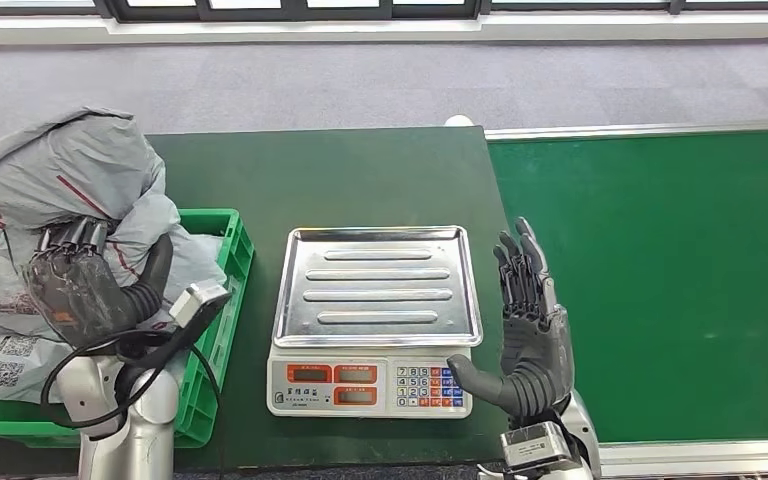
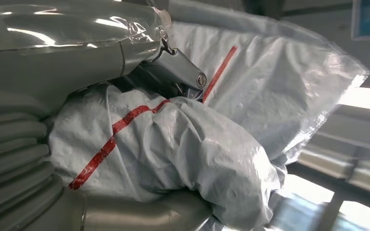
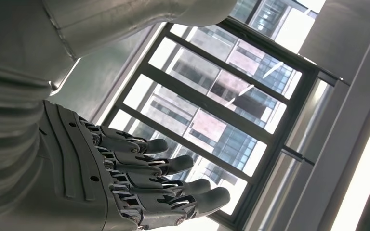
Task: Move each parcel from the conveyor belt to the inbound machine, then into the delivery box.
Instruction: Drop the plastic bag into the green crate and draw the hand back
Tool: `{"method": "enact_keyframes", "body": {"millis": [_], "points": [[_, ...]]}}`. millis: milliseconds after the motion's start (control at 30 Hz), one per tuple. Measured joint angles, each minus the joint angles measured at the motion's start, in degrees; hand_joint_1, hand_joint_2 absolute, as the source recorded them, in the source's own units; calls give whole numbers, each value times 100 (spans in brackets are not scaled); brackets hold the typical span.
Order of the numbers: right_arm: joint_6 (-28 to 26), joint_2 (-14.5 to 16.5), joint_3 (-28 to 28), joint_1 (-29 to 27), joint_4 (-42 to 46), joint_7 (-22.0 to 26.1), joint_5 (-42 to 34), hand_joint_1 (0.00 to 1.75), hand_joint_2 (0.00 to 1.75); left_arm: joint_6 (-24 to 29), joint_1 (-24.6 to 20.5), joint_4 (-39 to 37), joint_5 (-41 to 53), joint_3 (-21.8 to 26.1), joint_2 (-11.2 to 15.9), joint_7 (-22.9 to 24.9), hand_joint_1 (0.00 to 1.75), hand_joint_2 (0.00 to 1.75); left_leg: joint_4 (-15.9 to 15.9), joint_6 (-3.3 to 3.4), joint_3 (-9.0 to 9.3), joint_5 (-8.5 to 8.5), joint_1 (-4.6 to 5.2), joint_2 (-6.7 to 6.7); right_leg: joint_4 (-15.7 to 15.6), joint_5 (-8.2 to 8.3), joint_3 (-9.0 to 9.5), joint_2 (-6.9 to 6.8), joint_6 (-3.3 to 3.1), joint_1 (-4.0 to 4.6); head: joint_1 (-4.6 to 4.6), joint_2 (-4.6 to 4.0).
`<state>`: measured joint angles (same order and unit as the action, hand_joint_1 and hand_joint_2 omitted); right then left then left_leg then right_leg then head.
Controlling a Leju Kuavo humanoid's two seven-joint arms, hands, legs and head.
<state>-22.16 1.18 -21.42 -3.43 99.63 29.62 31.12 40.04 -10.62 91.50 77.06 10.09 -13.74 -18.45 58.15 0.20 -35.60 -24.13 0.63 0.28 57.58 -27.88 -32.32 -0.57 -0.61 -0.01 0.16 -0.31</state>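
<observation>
My left hand (image 1: 78,287) is over the green delivery box (image 1: 232,232), gripping a crumpled grey plastic parcel with red stripes (image 1: 143,222). In the left wrist view that parcel (image 2: 173,144) bulges between the thumb and the fingers (image 2: 178,65). A larger grey part of it rises behind the fingers, above the pile. My right hand (image 1: 528,325) stands upright with its fingers spread and holds nothing, just right of the inbound scale (image 1: 370,385). The right wrist view shows the same spread fingers (image 3: 164,185) against a window. Nothing lies on the scale's steel tray (image 1: 378,285).
The green conveyor belt (image 1: 660,280) runs along the right, edged by a silver rail (image 1: 700,455). More grey and white parcels with printed labels (image 1: 0,350) fill the box. The scale sits on a dark green table (image 1: 360,180).
</observation>
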Motion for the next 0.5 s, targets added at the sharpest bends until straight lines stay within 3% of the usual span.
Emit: {"method": "enact_keyframes", "body": {"millis": [100,167,300,500], "points": [[5,-3,0,-134,214,-103,97,0,175,-146,-284,-626,715,2,353,1396,175,175,0,-2,1,1,-6,2,0,0,-5,0,-4,-5,0,0],[27,-14,1,-217,332,-134,127,0,175,-324,-485,-1184,947,-67,641,2087,175,175,0,-8,1,5,-11,5,0,0,-9,3,-8,-3,-1,0],[46,-61,2,-335,511,-134,175,0,175,-614,-880,-2384,1116,-187,1130,2845,175,175,-1,-15,1,10,-14,7,2,2,-7,8,-10,0,0,0],[186,-98,1,-532,741,-171,449,0,175,-1554,-1352,-4075,1168,-211,1635,3676,175,175,-1,-20,1,9,-13,15,3,4,-4,19,-14,-1,0,0]]}}
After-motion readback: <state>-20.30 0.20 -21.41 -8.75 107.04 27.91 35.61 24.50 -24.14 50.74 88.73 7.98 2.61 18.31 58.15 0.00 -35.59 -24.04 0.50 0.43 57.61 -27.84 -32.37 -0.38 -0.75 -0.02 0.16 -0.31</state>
